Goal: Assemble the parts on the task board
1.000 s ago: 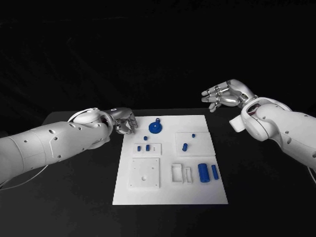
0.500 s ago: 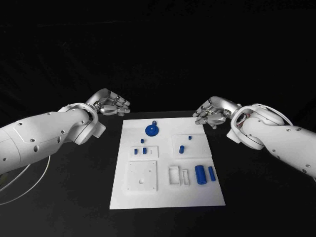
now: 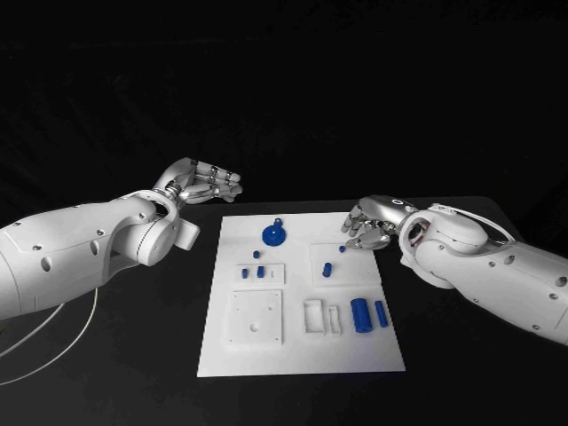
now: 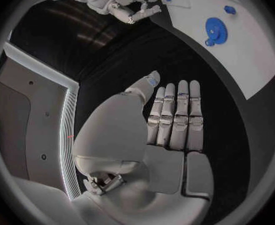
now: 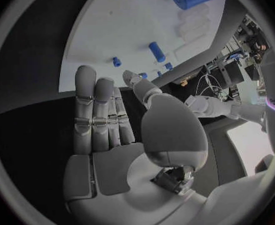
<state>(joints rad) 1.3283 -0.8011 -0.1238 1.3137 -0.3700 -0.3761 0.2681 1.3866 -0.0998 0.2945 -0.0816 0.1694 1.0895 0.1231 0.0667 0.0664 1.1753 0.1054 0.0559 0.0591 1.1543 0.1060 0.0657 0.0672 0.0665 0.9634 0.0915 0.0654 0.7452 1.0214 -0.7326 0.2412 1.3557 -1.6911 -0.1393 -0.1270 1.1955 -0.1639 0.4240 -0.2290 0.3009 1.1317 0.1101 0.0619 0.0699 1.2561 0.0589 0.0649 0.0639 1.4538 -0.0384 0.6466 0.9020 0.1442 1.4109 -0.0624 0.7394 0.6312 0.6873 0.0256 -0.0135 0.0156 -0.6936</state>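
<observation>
STEP: we approach a first part | right hand (image 3: 371,224) empty, fingers apart, beside task board (image 3: 300,348) | left hand (image 3: 205,185) empty, raised | NEXT: we grasp the small blue peg (image 3: 343,248)

both robot hands (image 3: 205,185) (image 3: 371,222) empty, fingers apart

White task board with blue parts on a black table, flanked by white arms with silver hands.

The task board (image 3: 300,351) is plain white, with white raised blocks of the same shade. The parts are solid blue: a round gear-like piece (image 3: 272,234), two cylinders (image 3: 362,314) side by side, and several small pegs (image 3: 327,266). The table (image 3: 144,355) is matte black. The left hand (image 3: 209,185) and right hand (image 3: 370,224) are silver-grey metal; both arms are glossy white with small dark dots.
</observation>
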